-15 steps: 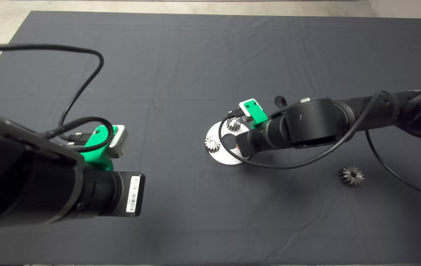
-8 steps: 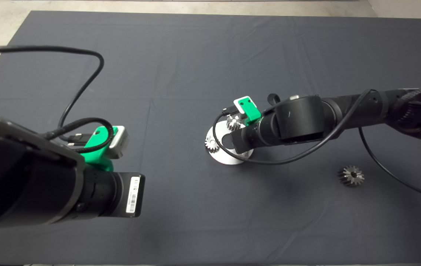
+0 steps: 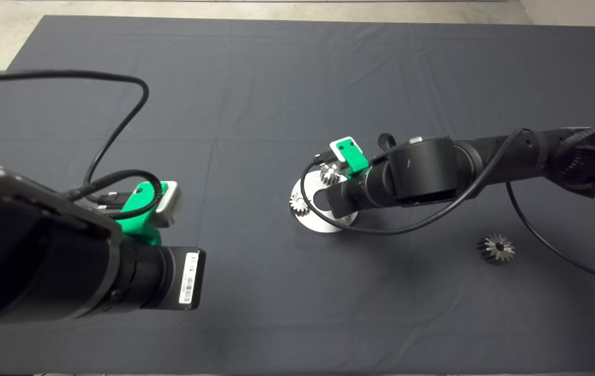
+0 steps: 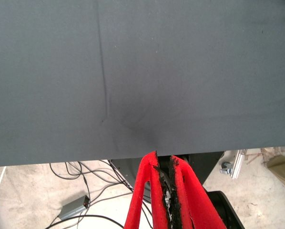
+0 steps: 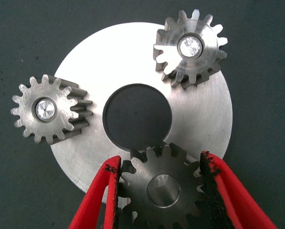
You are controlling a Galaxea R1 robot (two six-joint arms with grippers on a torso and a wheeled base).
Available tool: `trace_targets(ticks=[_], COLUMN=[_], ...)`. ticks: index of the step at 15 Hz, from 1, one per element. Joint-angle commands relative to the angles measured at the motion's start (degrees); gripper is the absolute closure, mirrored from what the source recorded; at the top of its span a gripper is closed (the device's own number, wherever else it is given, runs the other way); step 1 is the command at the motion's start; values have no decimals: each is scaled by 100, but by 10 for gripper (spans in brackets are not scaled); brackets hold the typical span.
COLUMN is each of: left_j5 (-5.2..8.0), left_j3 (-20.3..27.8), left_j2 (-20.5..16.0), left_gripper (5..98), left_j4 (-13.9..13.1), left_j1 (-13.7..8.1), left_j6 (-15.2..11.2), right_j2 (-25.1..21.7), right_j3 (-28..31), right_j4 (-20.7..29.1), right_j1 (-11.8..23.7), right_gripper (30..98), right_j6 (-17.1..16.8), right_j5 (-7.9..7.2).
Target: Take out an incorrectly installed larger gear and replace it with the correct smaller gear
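Robot lab, dark mat (floor cables)

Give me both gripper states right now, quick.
Left gripper: shut, holding nothing, parked at the mat's near edge.
Right gripper: shut on the smaller gear, over the round plate.

My right pincer sits over the round silvery metal plate near the middle of the dark mat, its pads on either side of the small dark-grey steel gear at the plate's edge. Two shiny silvery gears stand elsewhere on the rim, around the central hole. The large dark-grey flared gear lies on the mat, well apart to my right. My left pincer hangs at the mat's near-left edge.
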Motion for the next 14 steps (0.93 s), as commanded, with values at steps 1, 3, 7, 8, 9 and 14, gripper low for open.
trace_targets(ticks=[1,3,7,8,9,14], left_j5=[417,417,417,417,417,417], left_j3=[42,42,0,-50,-94,-107], left_j2=[-10,0,8,35,35,35], left_gripper=[984,984,984,984,984,984], left_j4=[155,211,252,261,261,276], left_j1=[45,72,80,80,80,80], left_j6=[-22,-22,-22,-22,-17,-22], right_j2=[-70,-90,-72,-81,-90,-236], right_j3=[48,66,58,48,40,458], right_j4=[-175,-175,-166,-166,-158,-108], right_j1=[-244,-244,-200,-156,10,558], right_gripper=[934,934,934,934,934,934], right_j6=[1,1,1,1,1,87], right_j5=[-502,-502,-502,-502,-502,-502])
